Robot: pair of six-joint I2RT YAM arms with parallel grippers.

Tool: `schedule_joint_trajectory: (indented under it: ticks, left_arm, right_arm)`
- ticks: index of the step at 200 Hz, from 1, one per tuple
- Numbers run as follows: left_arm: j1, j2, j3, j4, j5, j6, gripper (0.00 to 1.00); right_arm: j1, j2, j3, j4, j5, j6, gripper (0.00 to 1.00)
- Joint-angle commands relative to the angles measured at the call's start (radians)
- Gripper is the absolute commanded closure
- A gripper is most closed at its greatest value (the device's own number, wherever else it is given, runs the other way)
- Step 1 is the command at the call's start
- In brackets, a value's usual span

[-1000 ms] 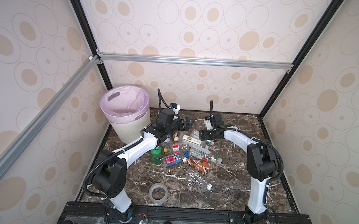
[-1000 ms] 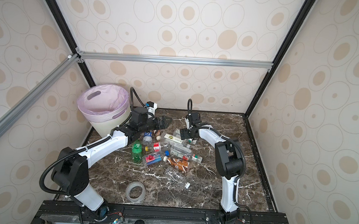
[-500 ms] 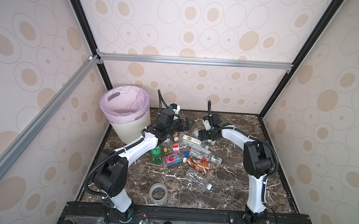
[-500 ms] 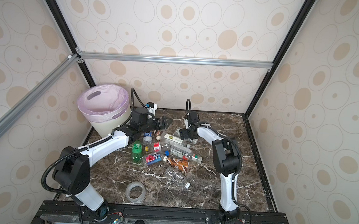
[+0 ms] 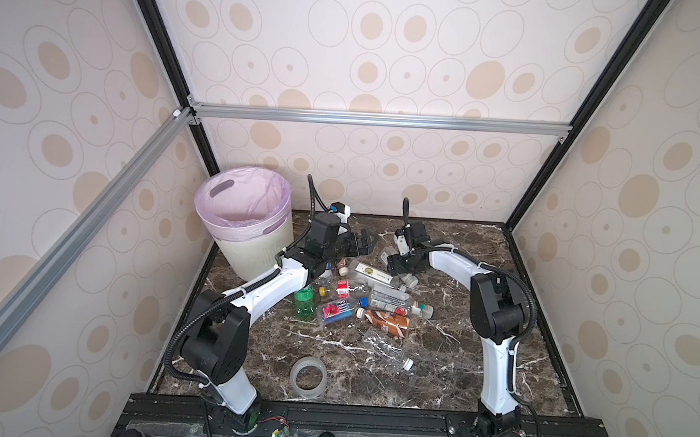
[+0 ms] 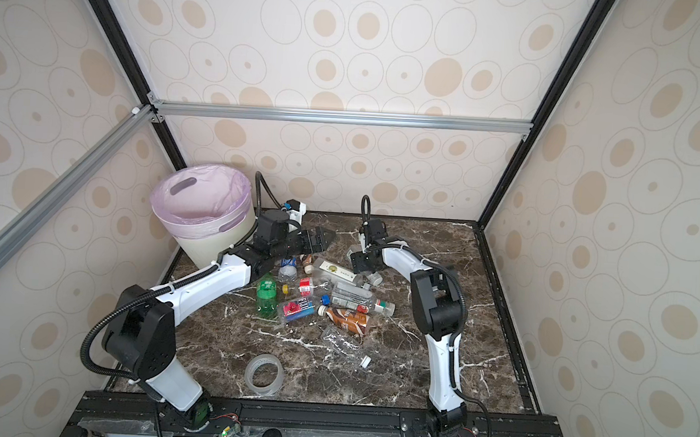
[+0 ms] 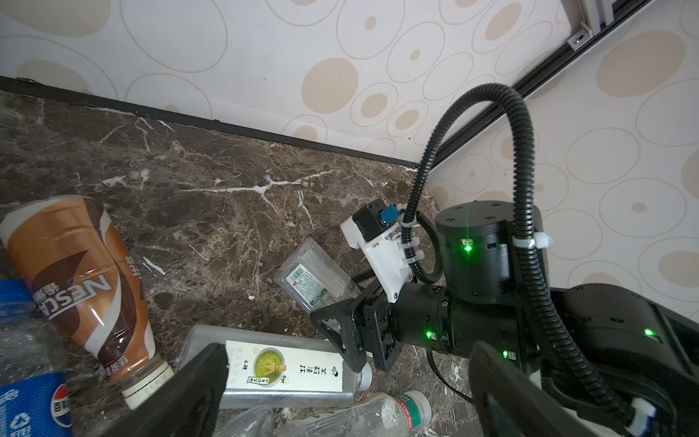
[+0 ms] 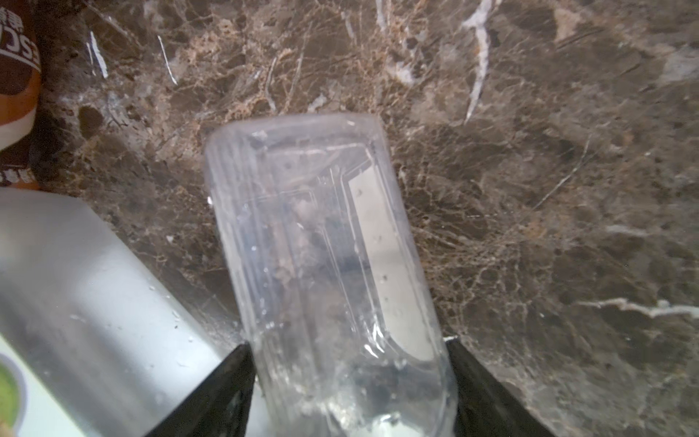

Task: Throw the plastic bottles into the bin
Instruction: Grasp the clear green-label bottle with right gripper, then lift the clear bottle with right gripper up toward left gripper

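Several plastic bottles lie in a heap mid-table, among them a green one (image 5: 303, 302), a brown-wrapped one (image 5: 388, 321) and a square one with a matcha label (image 5: 368, 272) (image 7: 283, 370). My right gripper (image 5: 395, 264) (image 8: 348, 344) is down at the table, its fingers pressed against both sides of a clear flat-sided bottle (image 8: 321, 246) (image 7: 314, 280) lying at the back of the heap. My left gripper (image 5: 363, 241) (image 7: 348, 397) hangs open and empty above the heap's back edge, just right of the bin (image 5: 254, 255) (image 6: 209, 244), which stands at the back left.
A clear tape ring (image 5: 308, 377) lies toward the front, with a crushed clear bottle (image 5: 386, 348) near it. A second brown-wrapped Nescafe bottle (image 7: 79, 280) and a Pepsi bottle (image 7: 30, 393) lie close under the left gripper. Patterned walls close in the back and both sides.
My right gripper's jaws have narrowed onto the clear flat-sided bottle, and the wrist has shifted slightly left. The left arm has stayed in place, open.
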Motion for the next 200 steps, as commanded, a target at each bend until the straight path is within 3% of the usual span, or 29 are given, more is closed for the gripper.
schedule_joint_trajectory:
  ticks: [1,64,149,162,200]
  left_arm:
    - [0.005,0.001,0.001,0.017,0.001,-0.010,0.01]
    - [0.004,-0.003,-0.019,0.022,0.001,-0.019,0.01]
    - [0.005,-0.006,-0.032,0.024,0.008,-0.022,0.01]
    - [0.004,-0.007,-0.030,0.019,0.009,-0.024,0.01]
    - [0.005,0.013,-0.010,0.033,0.071,-0.085,0.01]
  right_arm:
    - [-0.011,0.004,-0.004,-0.026,0.016,0.000,0.24]
    - [-0.046,-0.036,-0.080,0.013,0.007,0.044,0.37]
    - [-0.057,-0.015,-0.099,0.016,-0.014,0.054,0.39]
    - [-0.056,-0.031,-0.109,0.025,-0.012,0.059,0.43]
    - [-0.057,-0.122,-0.138,0.027,-0.010,0.062,0.43]
